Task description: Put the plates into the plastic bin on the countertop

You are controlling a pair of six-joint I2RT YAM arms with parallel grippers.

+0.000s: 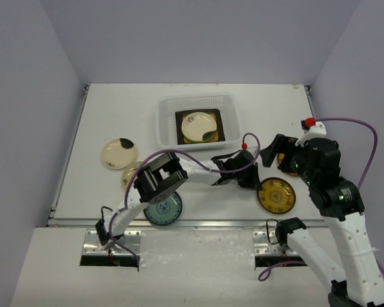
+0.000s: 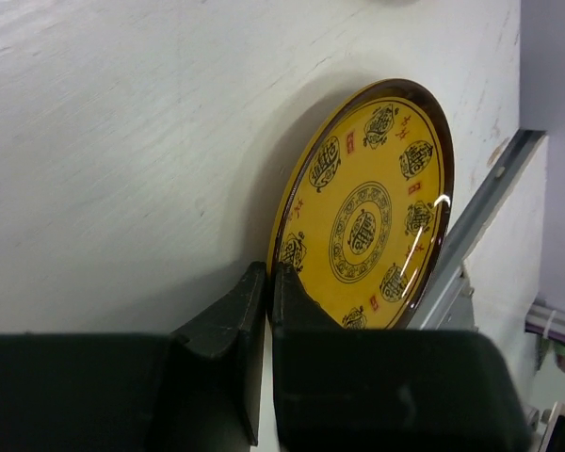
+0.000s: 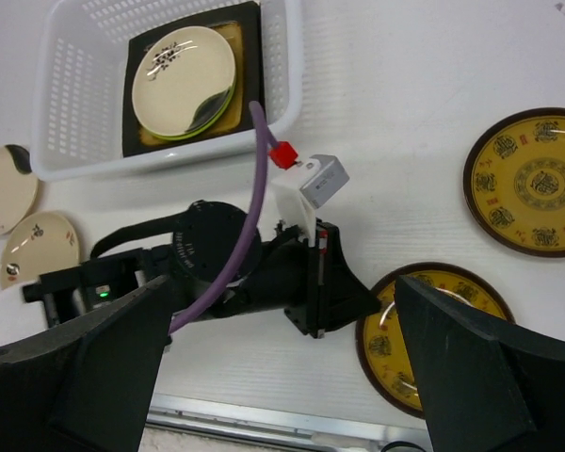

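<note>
Rim of yellow plate [image 2: 363,217] pinched in left claw [image 2: 268,275]: wrist view only.

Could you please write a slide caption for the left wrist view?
Left gripper jaws pinch rim of yellow patterned plate.

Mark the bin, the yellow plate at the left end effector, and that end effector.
plastic bin [image 1: 164,121]: top external view, on its left wall.
yellow patterned plate [image 2: 363,229]: left wrist view, on its centre medallion.
left end effector [image 2: 268,282]: left wrist view, on the seam between its fingertips.
</note>
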